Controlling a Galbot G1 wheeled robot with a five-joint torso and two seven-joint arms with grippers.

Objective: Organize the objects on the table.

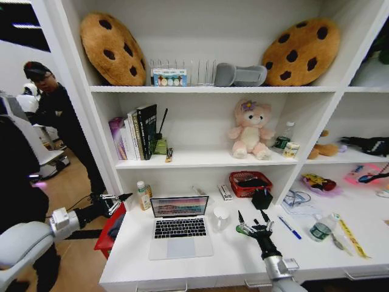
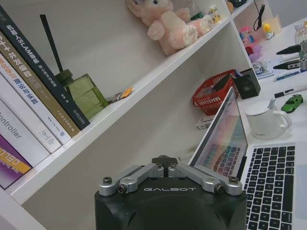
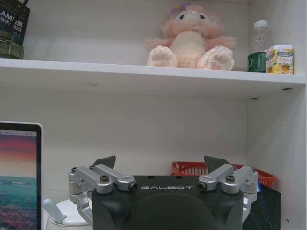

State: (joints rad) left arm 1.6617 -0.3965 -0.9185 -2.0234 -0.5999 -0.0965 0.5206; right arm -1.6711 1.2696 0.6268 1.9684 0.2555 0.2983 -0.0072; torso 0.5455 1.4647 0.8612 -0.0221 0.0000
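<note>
An open silver laptop (image 1: 180,227) (image 2: 225,139) sits on the white table (image 1: 231,258) with a white mug (image 1: 220,217) (image 2: 265,120) to its right. A tiny green toy car (image 2: 292,103) (image 1: 244,230) lies right of the mug. My right gripper (image 1: 252,216) (image 3: 160,162) hovers open well above the table, with nothing between its fingers. A blue pen (image 1: 290,227) lies further right. My left gripper (image 1: 121,198) (image 2: 164,160) is shut on nothing, held off the table's left end beside the laptop screen.
At the back of the table stand a red basket (image 1: 250,183), a black box (image 1: 262,199) and a small bottle (image 1: 143,195). A plastic bottle (image 1: 320,229) and a yellow ruler (image 1: 350,238) lie at the right. Shelves rise behind. A red bin (image 1: 110,231) stands left of the table.
</note>
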